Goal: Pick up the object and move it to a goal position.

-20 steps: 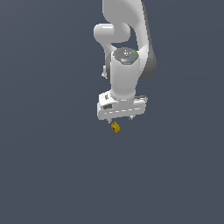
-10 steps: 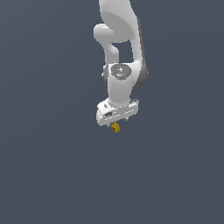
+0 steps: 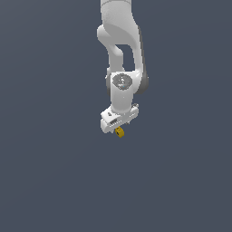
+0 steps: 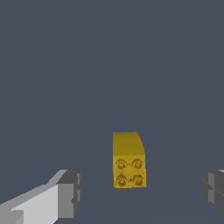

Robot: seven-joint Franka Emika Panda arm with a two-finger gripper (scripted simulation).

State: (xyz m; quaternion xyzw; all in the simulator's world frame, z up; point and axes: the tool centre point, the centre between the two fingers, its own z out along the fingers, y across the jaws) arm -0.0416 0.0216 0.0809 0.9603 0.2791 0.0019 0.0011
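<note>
1. The background is a flat, dark slate-grey surface that fills both views, with no edges or markings on it.
2. In the exterior view the white arm (image 3: 121,54) comes down from the top of the picture, bending at a round joint and ending in a broad white wrist block.
3. The gripper (image 3: 118,128) points downward beneath that block, and its fingers are mostly hidden by the block from this side.
4. The wrist view shows the two dark grey fingertips (image 4: 70,192) set wide apart, one at each side of the picture, so the claw stands wide open and holds nothing.
5. The block (image 4: 128,161), a small mustard-yellow piece with four round studs on one face, lies between the fingertips with a clear gap to each of them.
6. In the exterior view the block (image 3: 119,132) shows as a tiny yellow spot just under the gripper, with a dark hole in it.
</note>
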